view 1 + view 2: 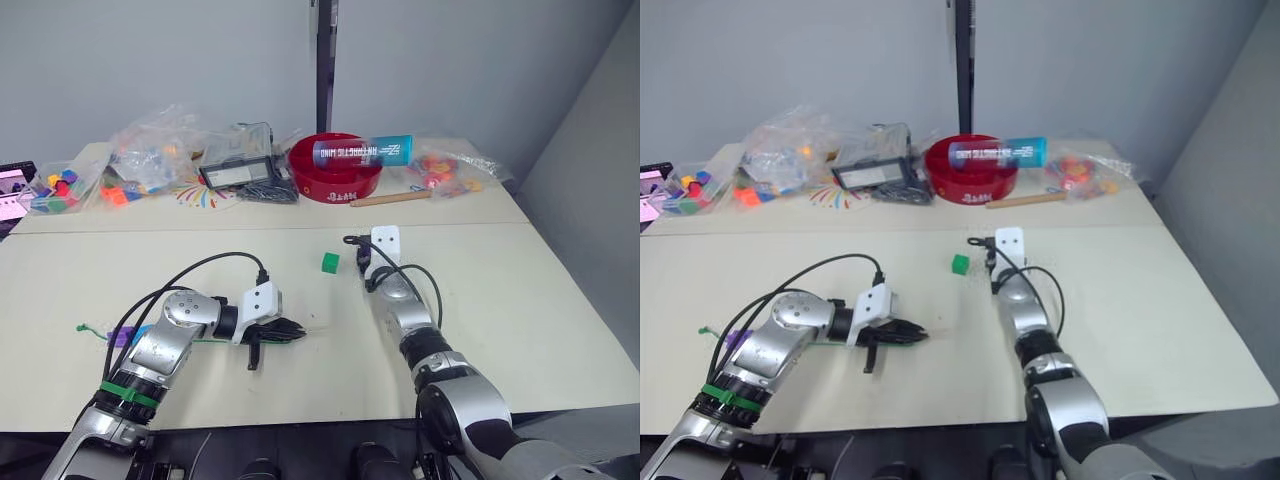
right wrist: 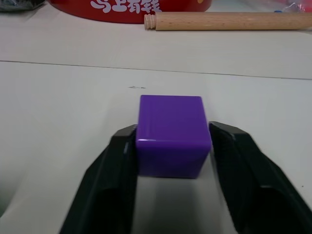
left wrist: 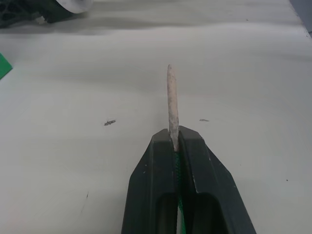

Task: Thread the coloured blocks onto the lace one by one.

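We see even, soft indoor light on the bench [image 1: 520, 300]; shadows lie faint and short. Head views are slightly hazy; wrist views blur at near edges. No glare.

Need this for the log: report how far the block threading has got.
Done: a purple block seems to sit on the lace near its far end, though that is hard to confirm. In hand: the left gripper is shut on the lace's pale tip; the right gripper's fingers bracket another purple block, one side still gapped. Left: the green block lies loose on the table.
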